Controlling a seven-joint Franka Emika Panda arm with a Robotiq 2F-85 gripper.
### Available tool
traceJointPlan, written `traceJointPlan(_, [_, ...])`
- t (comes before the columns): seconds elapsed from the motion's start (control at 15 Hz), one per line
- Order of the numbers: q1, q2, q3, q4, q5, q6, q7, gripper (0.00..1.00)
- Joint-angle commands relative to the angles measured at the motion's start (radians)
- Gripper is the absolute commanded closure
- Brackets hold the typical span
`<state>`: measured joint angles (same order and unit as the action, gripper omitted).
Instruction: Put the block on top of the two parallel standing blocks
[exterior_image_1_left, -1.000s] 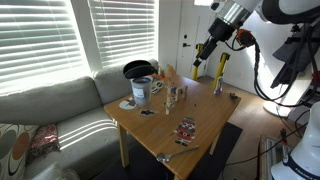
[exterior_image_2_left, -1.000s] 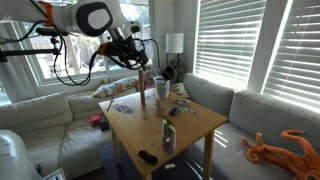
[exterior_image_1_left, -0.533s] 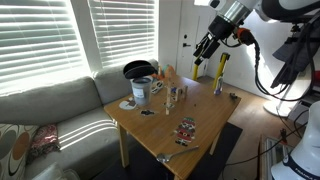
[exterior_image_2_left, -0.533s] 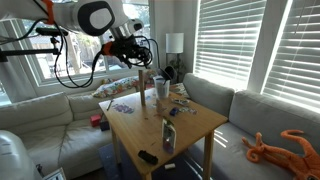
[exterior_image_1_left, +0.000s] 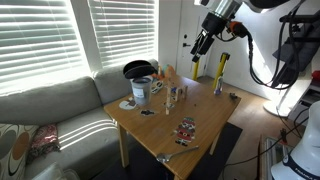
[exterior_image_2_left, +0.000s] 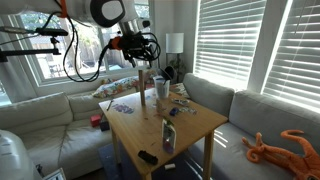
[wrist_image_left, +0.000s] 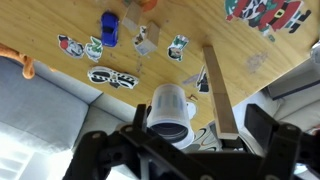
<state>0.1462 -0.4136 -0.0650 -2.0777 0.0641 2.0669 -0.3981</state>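
Gripper (exterior_image_1_left: 201, 45): held high over the table (exterior_image_1_left: 150, 125), jaws spread wide, nothing gripped.
Standing blocks (exterior_image_1_left: 177, 94): set upright mid-table, near the mug (exterior_image_1_left: 141, 91).
Loose block: not made out with certainty.
Risk: the pair could be toppled by an off-centre or heavy placement; the mug could be clipped on descent.

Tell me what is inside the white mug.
In the wrist view the white mug is seen from above, yet its mouth is too dim to read; in both exterior views its wall hides the inside.
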Motion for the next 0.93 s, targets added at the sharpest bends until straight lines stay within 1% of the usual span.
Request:
traceJointPlan(0.0, [-0.020, 0.040, 0.057, 0.054, 0.019, -0.110, 0.160, 0.00])
traceJointPlan(0.07, [-0.019, 0.037, 0.057, 0.056, 0.040, -0.116, 0.185, 0.00])
traceJointPlan(0.13, [-0.016, 0.028, 0.052, 0.024, 0.016, -0.071, 0.127, 0.00])
traceJointPlan(0.27, [-0.017, 0.031, 0.061, 0.030, 0.022, -0.082, 0.164, 0.00])
traceJointPlan(0.4, [-0.019, 0.031, 0.061, 0.031, 0.023, -0.083, 0.170, 0.00])
traceJointPlan(0.6, [-0.010, 0.083, 0.080, 0.052, 0.082, -0.005, 0.257, 0.00])
traceJointPlan(0.67, [-0.010, 0.091, 0.093, 0.047, 0.087, 0.027, 0.285, 0.00])
traceJointPlan(0.73, [-0.006, 0.100, 0.101, 0.039, 0.091, 0.055, 0.284, 0.00])
traceJointPlan(0.87, [-0.003, 0.111, 0.123, 0.008, 0.055, 0.086, 0.262, 0.00])
